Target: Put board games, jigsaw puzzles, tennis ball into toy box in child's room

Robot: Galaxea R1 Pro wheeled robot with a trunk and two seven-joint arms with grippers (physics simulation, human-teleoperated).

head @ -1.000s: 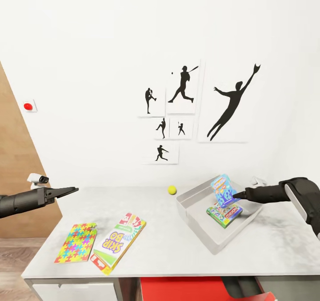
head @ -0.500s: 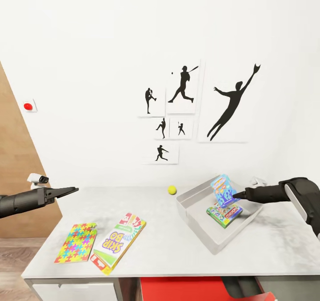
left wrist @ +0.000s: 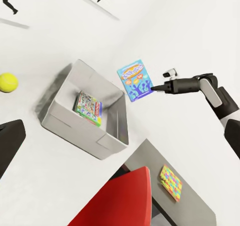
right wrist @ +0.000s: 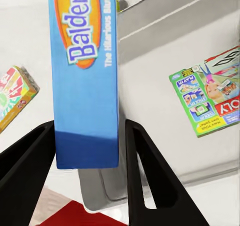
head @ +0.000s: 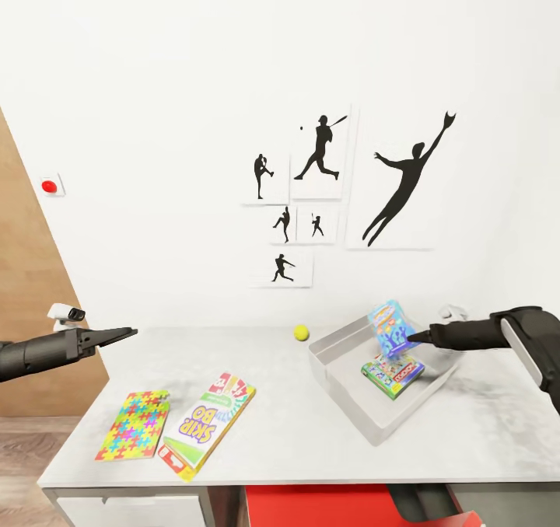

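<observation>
Right gripper [head: 412,339] pinches the blue Balderdash board game [head: 390,328] by one edge; in the right wrist view the box [right wrist: 85,76] sits between the two black jaws, one on each side of it. The game hangs tilted in the air above the grey toy box [head: 342,403], over its open interior, clear of the walls.

Inside the toy box lies a green Monopoly board game [head: 393,374], flat on the bottom; it also shows in the left wrist view [left wrist: 88,107].

Left gripper [head: 128,331] is held out level over the left end of the surface [head: 295,434], carrying nothing; its jaws are wide open.

On the surface, left part: a jigsaw puzzle [head: 134,424] with a multicolour pattern, flat, and just beside it the Skip-Bo board game [head: 208,424], flat, set at an angle. The tennis ball [head: 301,332] rests near the back wall, between these and the toy box.
</observation>
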